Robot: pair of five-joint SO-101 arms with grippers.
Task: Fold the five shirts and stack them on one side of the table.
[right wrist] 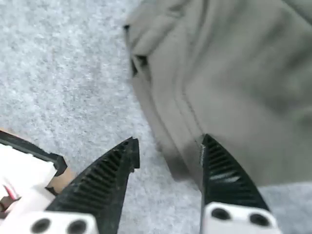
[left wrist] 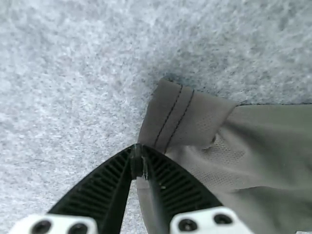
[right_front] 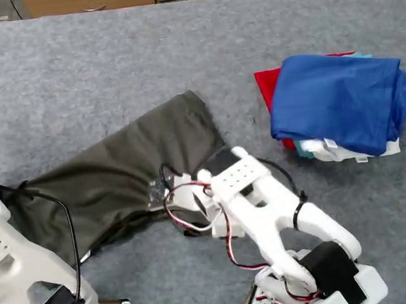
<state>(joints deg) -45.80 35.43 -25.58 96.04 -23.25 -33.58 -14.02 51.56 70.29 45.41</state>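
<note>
On the grey table (right_front: 72, 78) an olive shirt (right_front: 118, 175) is spread, with folded shirts (right_front: 336, 102) stacked at the right. The olive shirt's edge is clamped by the left claw (left wrist: 138, 158); the right claw (right wrist: 169, 141) is held apart

Bright, even light from overhead covers the grey table (right_front: 70, 64) in the high view, with no glare. Shadows are soft and short: a dark band along the olive shirt (right_front: 118, 175) on its 6 o'clock side, another under the folded stack (right_front: 336, 102) at 6 o'clock. The black ridges of the right gripper (right wrist: 169, 141) carry a faint sheen.
</note>
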